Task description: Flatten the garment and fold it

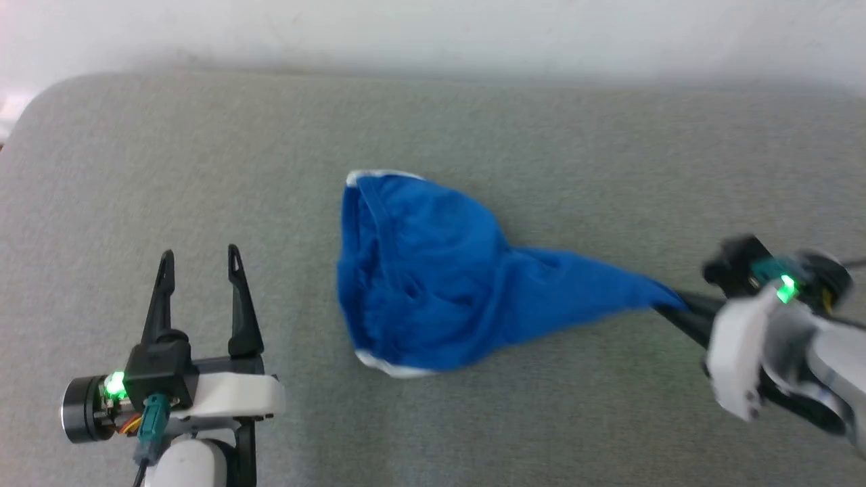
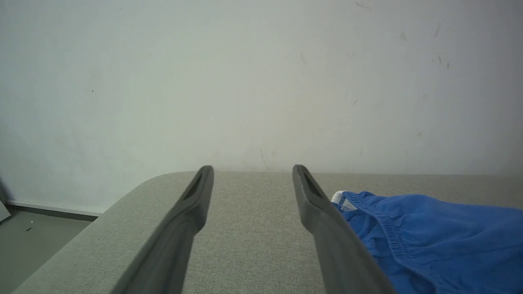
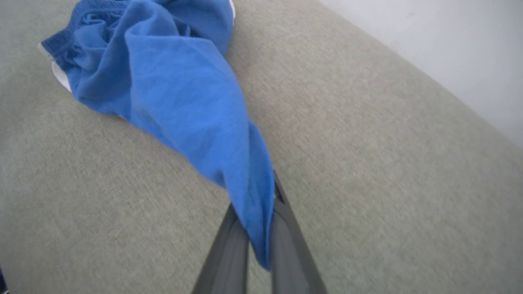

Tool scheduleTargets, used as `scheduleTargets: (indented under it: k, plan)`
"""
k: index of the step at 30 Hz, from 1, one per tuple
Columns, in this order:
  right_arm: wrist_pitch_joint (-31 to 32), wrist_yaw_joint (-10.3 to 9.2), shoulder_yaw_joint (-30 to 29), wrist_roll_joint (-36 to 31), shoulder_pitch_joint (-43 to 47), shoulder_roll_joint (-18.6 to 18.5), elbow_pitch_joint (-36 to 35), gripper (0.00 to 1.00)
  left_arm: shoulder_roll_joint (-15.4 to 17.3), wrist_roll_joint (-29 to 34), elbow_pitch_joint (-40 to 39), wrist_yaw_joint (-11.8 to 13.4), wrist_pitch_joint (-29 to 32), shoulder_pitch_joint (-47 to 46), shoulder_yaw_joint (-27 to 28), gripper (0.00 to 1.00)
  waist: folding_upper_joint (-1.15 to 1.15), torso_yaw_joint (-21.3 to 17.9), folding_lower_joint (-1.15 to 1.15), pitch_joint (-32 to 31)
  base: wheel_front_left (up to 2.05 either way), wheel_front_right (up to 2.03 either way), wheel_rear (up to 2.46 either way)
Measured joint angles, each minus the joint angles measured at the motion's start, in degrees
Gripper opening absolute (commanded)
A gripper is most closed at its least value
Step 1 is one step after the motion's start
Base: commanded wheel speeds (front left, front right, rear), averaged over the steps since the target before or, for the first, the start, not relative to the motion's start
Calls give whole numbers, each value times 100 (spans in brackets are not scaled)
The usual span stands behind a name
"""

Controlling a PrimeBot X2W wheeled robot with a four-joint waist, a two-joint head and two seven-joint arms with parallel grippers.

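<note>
Left gripper sits low at the near left, fingers spread wide with nothing between them. Right gripper is at the right edge, blurred, its two dark fingers pinched tight on a corner of the garment. The garment lies mid-surface with its long axis left to right — broad bunched end toward the left, narrowing to a stretched point at the right fingers. Teardrop shape. Soft royal-blue fabric, rumpled at the wide end, gathered elastic band visible, white trim at the near corner and the far one. Under it is a grey woven pad, matte, with a rounded far-left corner. Beyond — a plain white wall, faintly scuffed.
</note>
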Motion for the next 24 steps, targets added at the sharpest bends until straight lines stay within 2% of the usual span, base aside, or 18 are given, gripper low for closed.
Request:
scheduleTargets:
  k: [3,7,11,14,15,16,19,24]
  plan:
    - [67,0,-145,83,523,-271,92,0,2,24,-3,0,0,71,3,100,0,-149,0,-161,0,0,0]
    - [245,0,-257,279,1224,-385,363,0,15,37,-2,-43,1,114,-2,100,0,-300,0,-325,0,0,0]
    - [341,0,-313,380,1725,-248,587,0,33,94,22,-48,1,209,-11,100,0,-380,-1,-431,0,0,0]
    - [148,0,-477,357,1808,-67,680,2,56,109,64,-49,0,229,-11,100,0,-404,0,-494,0,0,0]
    - [30,0,-581,348,1830,10,708,46,65,110,81,-49,0,235,-10,100,0,-412,0,-520,0,0,0]
    - [-114,0,-690,297,1851,75,725,100,79,110,98,-58,0,248,-12,100,0,-420,0,-548,0,0,0]
    - [-522,0,-1042,-18,1883,121,689,100,159,119,147,-114,1,298,-18,100,0,-440,0,-646,0,0,0]
    - [-987,0,-1873,-369,2069,120,103,100,375,124,202,-278,1,198,-34,100,0,-499,0,-797,0,0,0]
